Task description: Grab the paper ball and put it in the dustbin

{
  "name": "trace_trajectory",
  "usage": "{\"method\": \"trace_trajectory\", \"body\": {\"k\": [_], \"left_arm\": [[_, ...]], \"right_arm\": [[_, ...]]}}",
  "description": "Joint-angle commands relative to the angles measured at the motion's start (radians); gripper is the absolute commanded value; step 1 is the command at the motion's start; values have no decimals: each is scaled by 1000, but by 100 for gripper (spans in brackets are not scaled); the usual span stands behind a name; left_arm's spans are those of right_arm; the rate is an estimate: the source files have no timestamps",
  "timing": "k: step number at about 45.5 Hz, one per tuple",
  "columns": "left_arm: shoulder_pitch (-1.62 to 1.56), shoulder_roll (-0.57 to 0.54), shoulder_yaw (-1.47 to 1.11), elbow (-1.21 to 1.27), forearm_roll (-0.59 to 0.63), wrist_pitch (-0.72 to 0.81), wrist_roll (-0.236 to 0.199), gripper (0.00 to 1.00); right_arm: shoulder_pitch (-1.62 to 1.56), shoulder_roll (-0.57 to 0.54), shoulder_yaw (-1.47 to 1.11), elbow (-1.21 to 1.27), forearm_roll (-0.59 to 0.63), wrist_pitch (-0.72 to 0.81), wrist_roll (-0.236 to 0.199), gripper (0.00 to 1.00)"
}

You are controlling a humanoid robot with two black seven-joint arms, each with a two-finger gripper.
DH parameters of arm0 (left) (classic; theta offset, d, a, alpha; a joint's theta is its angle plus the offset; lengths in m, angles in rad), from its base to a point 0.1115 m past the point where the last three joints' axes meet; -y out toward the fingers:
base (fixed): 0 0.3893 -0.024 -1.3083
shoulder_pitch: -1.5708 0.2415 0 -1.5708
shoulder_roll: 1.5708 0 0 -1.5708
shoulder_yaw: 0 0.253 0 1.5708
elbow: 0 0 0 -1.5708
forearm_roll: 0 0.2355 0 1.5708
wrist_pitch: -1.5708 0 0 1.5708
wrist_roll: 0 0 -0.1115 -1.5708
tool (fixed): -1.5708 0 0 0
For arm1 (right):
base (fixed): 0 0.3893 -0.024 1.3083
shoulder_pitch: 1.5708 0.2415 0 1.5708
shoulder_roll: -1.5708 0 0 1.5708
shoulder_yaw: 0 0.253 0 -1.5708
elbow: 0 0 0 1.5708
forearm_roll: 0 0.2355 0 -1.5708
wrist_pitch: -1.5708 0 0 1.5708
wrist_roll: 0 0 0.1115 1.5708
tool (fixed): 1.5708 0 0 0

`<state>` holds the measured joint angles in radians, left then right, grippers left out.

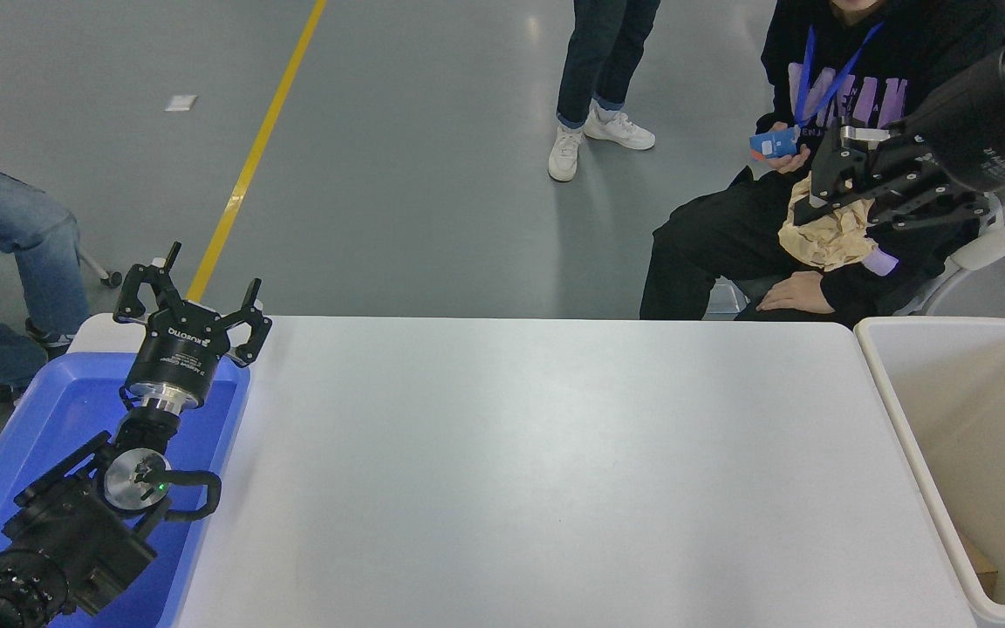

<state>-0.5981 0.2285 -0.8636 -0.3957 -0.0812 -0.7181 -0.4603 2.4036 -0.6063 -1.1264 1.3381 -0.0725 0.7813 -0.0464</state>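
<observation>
High above the white table point(555, 453), my right gripper point(834, 196) pinches the paper ball point(825, 237) in front of a seated person point(851, 157). The dustbin point(912, 419) sits below at the table's right end. My left gripper point(193, 301) hangs spread over the blue tray point(58, 410).

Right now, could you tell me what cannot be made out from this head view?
- Dustbin: its right side and near end are cut off by the picture's edges, so most of its floor is unseen.
- Paper ball: its top is hidden by the right gripper clamped on it.
- Right gripper's arm: cut off by the right edge.
- Blue tray: partly covered by the parked left gripper and its arm.
</observation>
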Motion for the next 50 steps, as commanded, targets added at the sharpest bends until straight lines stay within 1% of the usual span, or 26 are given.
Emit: {"method": "trace_trajectory", "body": {"k": [1,13,18,26,32,35,38,41,45,47,50], "left_arm": [[0,0,0,0,0,0,0,98],[0,0,0,0,0,0,0,98],[0,0,0,0,0,0,-1,98],[0,0,0,0,-2,2,-1,98],[0,0,0,0,-2,2,-1,98],[0,0,0,0,-2,2,-1,98],[0,0,-2,0,-2,2,-1,98],[0,0,0,0,-2,2,-1,98],[0,0,-2,0,-3,2,-1,98],[0,0,-2,0,-3,2,-1,98],[0,0,-2,0,-3,2,-1,98]], "right_arm": [[26,-3,-21,7,-1,4,-1,0],[28,-16,-116,-11,-3,4,-1,0],[22,-111,-185,-46,-21,4,-4,0],[-18,-242,-364,-57,-23,4,-4,0],[-139,-381,-380,-118,-20,-7,-4,0],[-231,-415,-369,-161,-16,-112,-4,0],[-329,-426,-333,-195,-6,-232,-4,0],[-458,-440,-262,-234,-1,-390,-3,0],[-622,-477,-135,-252,-3,-554,-3,0],[-711,-490,-63,-269,-3,-620,-3,0],[-849,-484,38,-321,-3,-672,-3,0]]}}
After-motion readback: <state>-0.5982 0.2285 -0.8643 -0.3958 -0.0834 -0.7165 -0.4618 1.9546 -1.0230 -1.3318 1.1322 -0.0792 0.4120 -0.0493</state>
